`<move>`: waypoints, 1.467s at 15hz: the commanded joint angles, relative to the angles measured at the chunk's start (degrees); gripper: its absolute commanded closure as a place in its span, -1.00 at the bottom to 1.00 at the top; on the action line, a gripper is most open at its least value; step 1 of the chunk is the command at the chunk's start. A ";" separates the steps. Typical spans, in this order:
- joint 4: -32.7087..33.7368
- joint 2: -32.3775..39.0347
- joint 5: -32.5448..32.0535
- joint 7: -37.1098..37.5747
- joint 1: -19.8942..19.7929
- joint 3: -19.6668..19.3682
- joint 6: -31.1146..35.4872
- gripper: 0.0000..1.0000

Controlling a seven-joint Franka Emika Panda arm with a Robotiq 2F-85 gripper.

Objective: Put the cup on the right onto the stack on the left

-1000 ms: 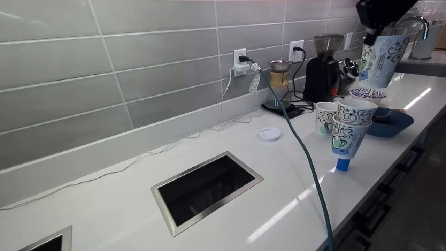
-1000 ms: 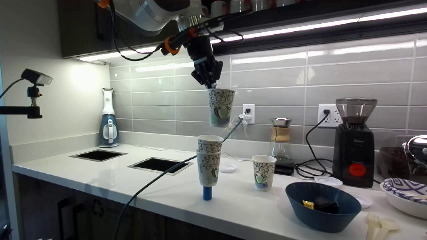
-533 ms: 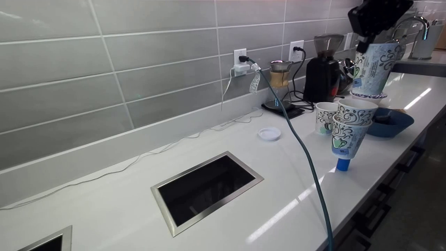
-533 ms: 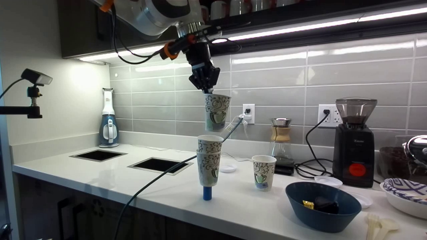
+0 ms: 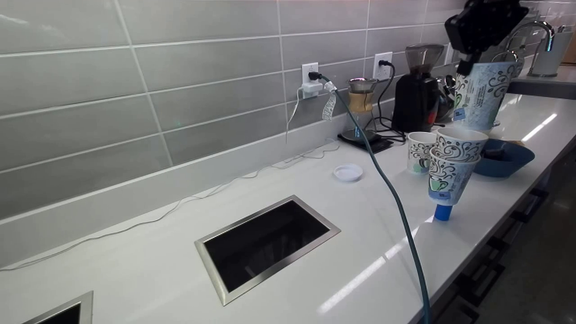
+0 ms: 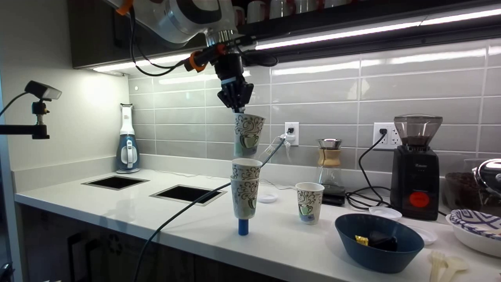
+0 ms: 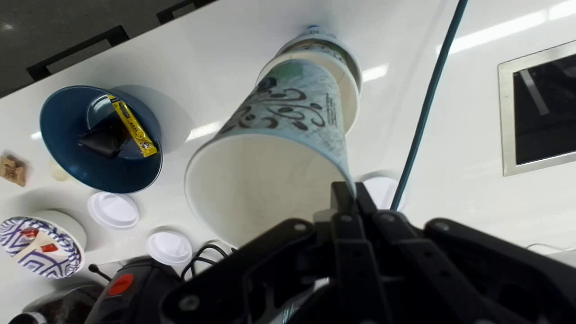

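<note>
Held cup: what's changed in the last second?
The held cup and gripper moved down and left in both exterior views, toward the stack. Nothing was let go: the gripper stayed shut on the held cup's rim. The stack, loose cup and bowl stayed put.

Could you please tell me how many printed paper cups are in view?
4: the held cup in the gripper, the upper cup and lower cup of the stack, and a lone cup upright on the counter. More could be nested unseen.
</note>
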 commanded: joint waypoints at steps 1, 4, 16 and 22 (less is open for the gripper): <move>-0.19 0.26 0.30 1.39 0.24 0.21 0.14 0.98; -0.72 0.45 -0.55 2.35 0.15 0.46 1.53 0.98; -3.72 1.04 -1.92 6.78 0.02 1.05 6.18 0.98; -5.30 0.71 -3.44 8.96 -0.17 1.33 7.08 0.98</move>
